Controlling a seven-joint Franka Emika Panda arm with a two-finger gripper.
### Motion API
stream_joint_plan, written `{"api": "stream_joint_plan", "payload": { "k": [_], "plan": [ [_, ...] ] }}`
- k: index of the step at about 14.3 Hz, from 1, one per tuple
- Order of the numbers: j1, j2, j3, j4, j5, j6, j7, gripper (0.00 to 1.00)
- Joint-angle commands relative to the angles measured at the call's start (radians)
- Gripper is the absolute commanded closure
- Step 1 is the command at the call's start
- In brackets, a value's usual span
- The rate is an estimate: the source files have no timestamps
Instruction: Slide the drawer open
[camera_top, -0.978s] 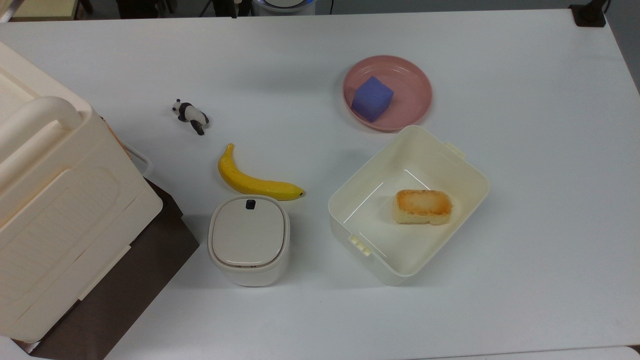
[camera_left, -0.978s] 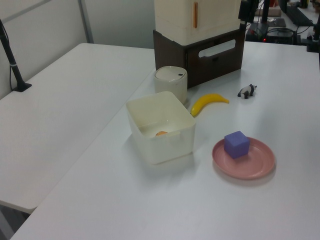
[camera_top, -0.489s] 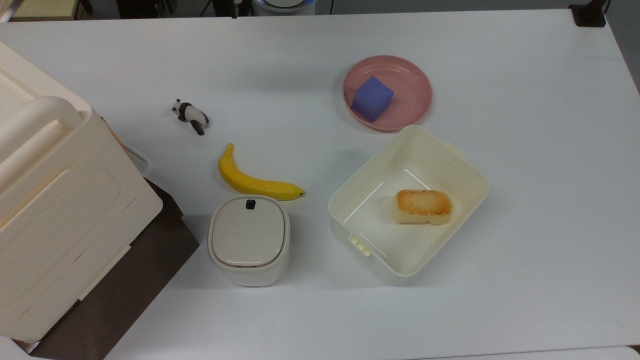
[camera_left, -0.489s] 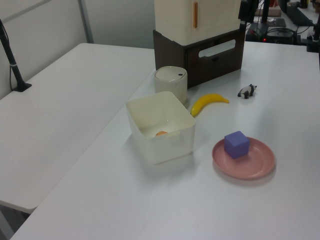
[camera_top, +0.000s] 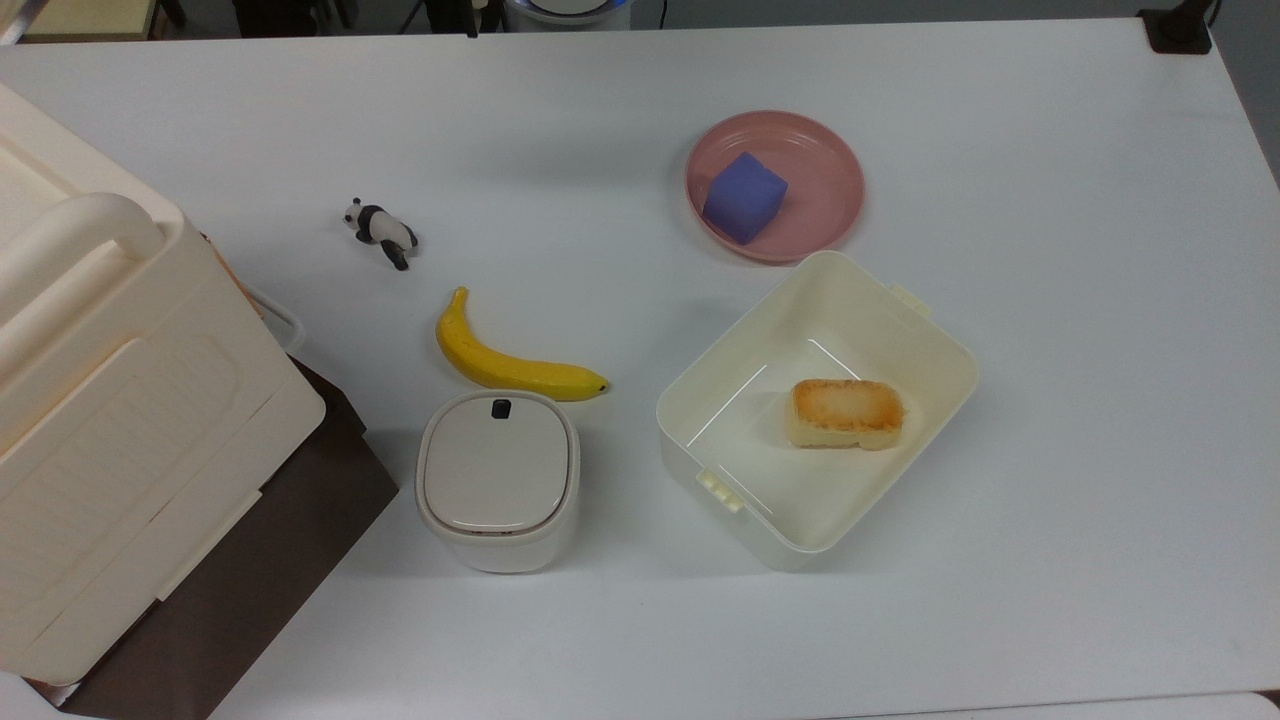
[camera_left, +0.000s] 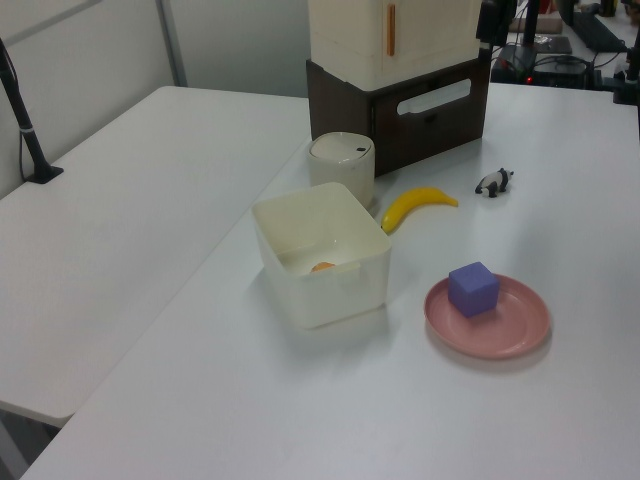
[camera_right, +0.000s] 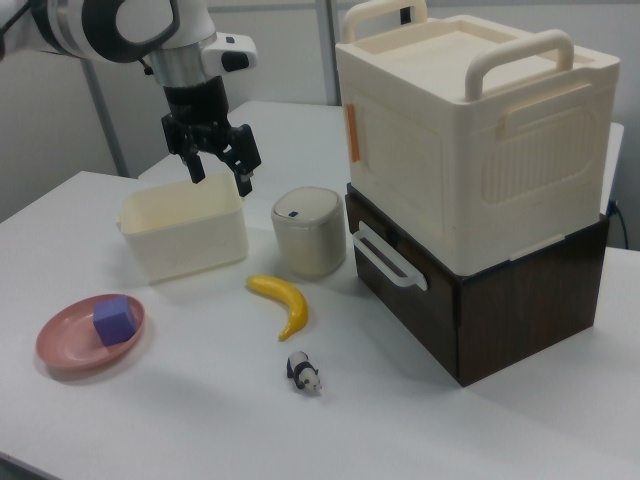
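Fingers (camera_right: 221, 172) spread wide up high, well apart from the shut drawer (camera_right: 400, 285).

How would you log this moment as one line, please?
gripper: open, high in front of drawer | drawer: closed | handle: untouched | phase: pre-approach

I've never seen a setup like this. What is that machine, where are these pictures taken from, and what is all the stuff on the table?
The machine is a robot arm; its gripper, two fingers spread open and holding nothing, hangs high in front of the drawer. One camera looks straight down, two look from the sides. On the white table lie a banana, a toy panda, a lidded canister and a pink plate carrying a purple block. The dark drawer with the white handle sits shut under a big cream box.
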Motion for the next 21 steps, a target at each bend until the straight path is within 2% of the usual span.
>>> {"api": "stream_joint_plan", "payload": {
  "k": [1, 4, 9, 11, 12, 14, 18, 21],
  "plan": [
    [0.011, -0.002, -0.005, 0.003, 0.021, -0.022, -0.012, 0.00],
    [0.013, 0.004, 0.003, 0.003, 0.011, -0.019, -0.036, 0.00],
    [-0.002, 0.029, 0.003, -0.014, -0.051, -0.015, -0.400, 0.00],
    [-0.016, 0.105, -0.002, -0.005, -0.141, 0.013, -0.584, 0.00],
    [-0.028, 0.125, -0.002, -0.005, -0.149, 0.046, -0.631, 0.00],
    [-0.044, 0.168, -0.006, -0.003, -0.154, 0.126, -0.680, 0.00],
    [-0.055, 0.230, -0.005, -0.005, -0.271, 0.229, -0.691, 0.00],
    [-0.055, 0.262, -0.005, -0.006, -0.324, 0.289, -0.687, 0.00]
  ]
}}
